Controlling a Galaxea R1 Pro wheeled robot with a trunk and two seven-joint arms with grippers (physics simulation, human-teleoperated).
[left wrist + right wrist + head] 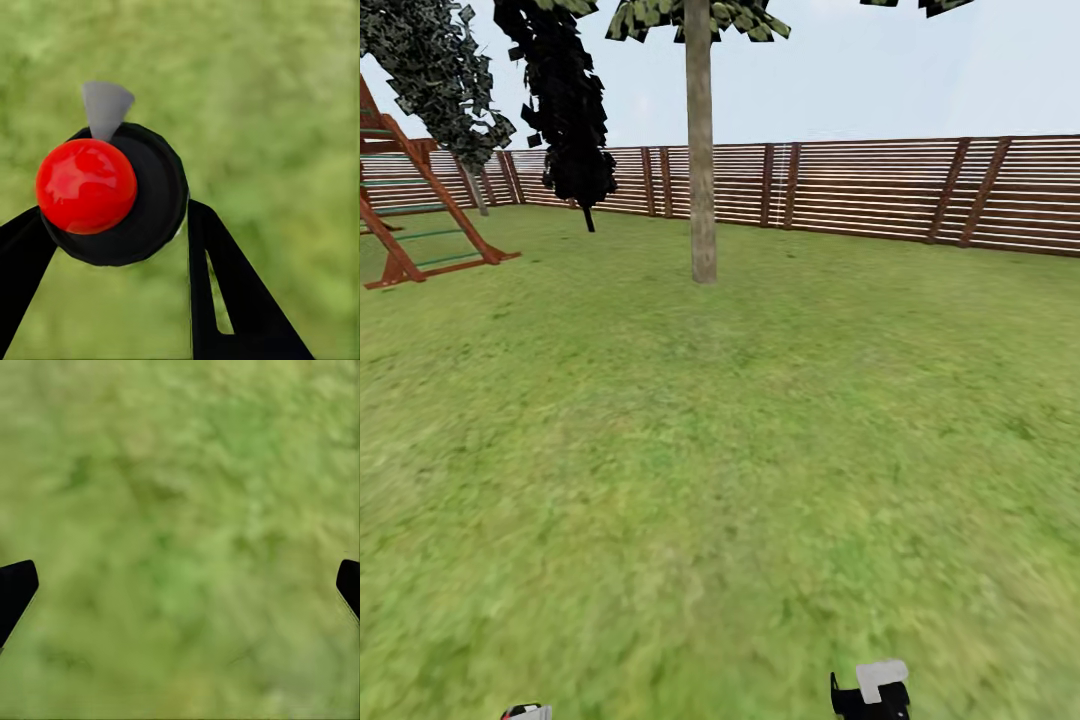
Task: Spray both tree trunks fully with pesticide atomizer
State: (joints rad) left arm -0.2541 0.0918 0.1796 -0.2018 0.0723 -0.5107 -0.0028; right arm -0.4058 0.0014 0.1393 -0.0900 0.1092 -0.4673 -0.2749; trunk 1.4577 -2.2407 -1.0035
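Clamping the pesticide atomizer [109, 191] between its fingers, the left gripper [112, 247] hung over the lawn [760, 450] while the right gripper [180, 585] gaped apart, and from well short of the tree trunk [701, 160] spray might fall wasted.

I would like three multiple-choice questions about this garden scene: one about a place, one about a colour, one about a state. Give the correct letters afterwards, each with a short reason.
1. Where does the grey-tan tree trunk stand?
A. on the lawn before the fence
B. behind the fence
C. under the wooden frame

2. What colour is the round top of the atomizer between the left gripper's fingers?
A. blue
B. red
C. yellow

3. How is the right gripper?
A. shut on a bottle
B. shut, empty
C. open, empty

Answers: 1 A, the slatted fence runs behind it. 2 B, a glossy red ball on a black disc. 3 C, its fingers sit far apart over grass.
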